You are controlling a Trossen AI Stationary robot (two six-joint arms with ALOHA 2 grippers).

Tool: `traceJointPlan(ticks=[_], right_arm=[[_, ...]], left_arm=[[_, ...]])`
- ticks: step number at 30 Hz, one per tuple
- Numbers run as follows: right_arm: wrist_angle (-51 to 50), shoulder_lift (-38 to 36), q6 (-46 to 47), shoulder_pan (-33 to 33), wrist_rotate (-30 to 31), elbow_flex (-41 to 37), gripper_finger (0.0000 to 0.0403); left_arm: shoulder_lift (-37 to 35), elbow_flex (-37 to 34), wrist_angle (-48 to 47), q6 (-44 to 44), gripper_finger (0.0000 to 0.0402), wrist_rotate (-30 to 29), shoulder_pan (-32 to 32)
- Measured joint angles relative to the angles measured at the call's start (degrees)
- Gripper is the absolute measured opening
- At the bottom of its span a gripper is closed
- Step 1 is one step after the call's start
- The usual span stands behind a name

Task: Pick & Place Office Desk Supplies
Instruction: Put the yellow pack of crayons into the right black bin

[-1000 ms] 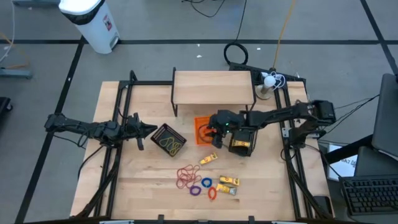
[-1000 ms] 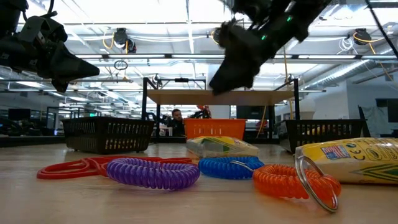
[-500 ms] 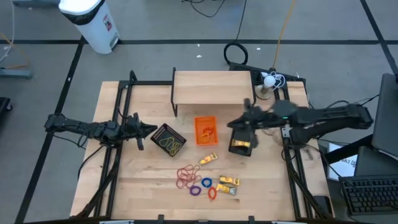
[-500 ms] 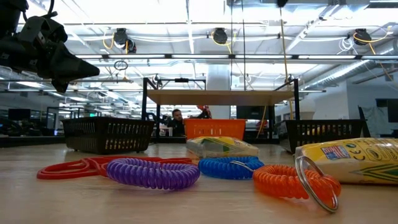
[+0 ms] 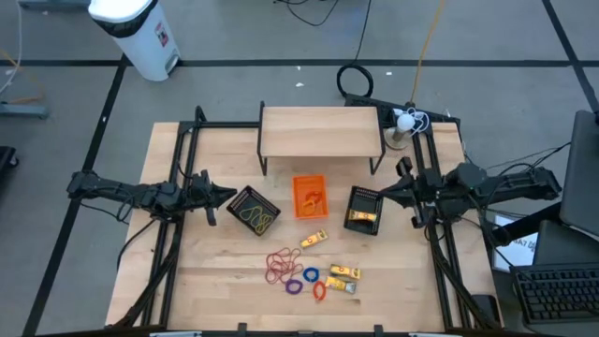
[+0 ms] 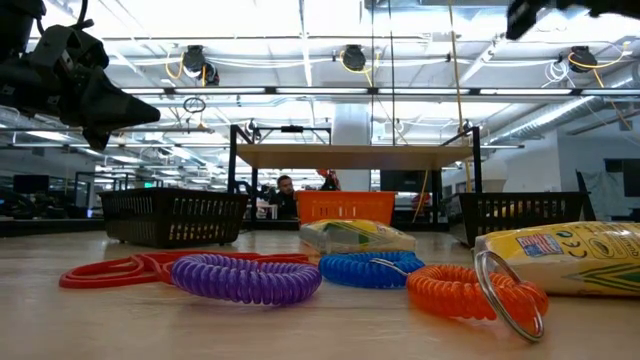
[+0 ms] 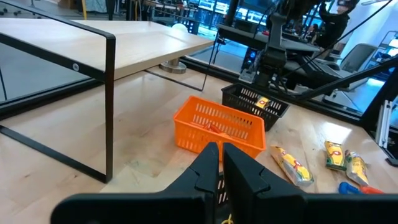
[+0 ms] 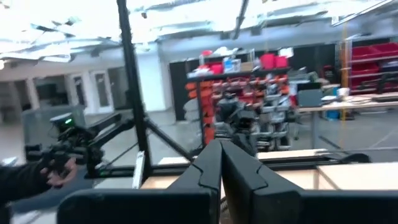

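Observation:
The loose supplies lie near the table's front middle: red rubber bands [image 5: 280, 266], a purple ring [image 6: 246, 277], a blue ring [image 6: 372, 268], an orange ring [image 6: 462, 290] and yellow packets [image 5: 343, 272]; one more packet [image 5: 314, 240] lies a little farther back. My left gripper [image 5: 227, 197] hovers shut at the left, beside the left black mesh tray [image 5: 254, 210], holding nothing. My right gripper [image 5: 384, 193] hangs shut at the right, just right of the right black mesh tray [image 5: 363, 208], also with nothing in it. The orange tray [image 5: 310, 196] stands between the two mesh trays.
A wooden shelf riser [image 5: 321, 131] on black legs spans the far middle. The left mesh tray holds yellow bands; the right one holds a yellow packet. Black frame rails run along both table sides. A person's hand [image 8: 53, 169] shows in the room beyond.
My right gripper has drawn back from above the orange tray toward the table's right edge, past the right mesh tray, and risen out of the middle of the low view; its fingers now stand together. The supplies lie as before.

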Motion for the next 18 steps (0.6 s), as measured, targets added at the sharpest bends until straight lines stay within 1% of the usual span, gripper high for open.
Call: traceJointPlan(ticks=[5,10,14,18], right_arm=[[-0.74,-7.76,0.33,-0.11,0.97,-5.59,0.0000],[-5.44,-14.10,0.62,-0.13,1.79,-8.76,0.0000],[-5.74,-17.37,1.20,-0.13,1.92,-11.07,0.0000],[-6.10,-18.65,1.93,-0.13,1.75,-12.07,0.0000]], left_arm=[[0.00,0.00,-0.02,-0.17,0.0021,-0.02,0.02],[0.00,0.00,-0.02,-1.40,0.0021,-0.02,0.02],[-0.01,0.00,-0.02,-1.67,0.0021,-0.02,0.02],[0.00,0.00,-0.02,-1.76,0.0021,0.00,0.02]])
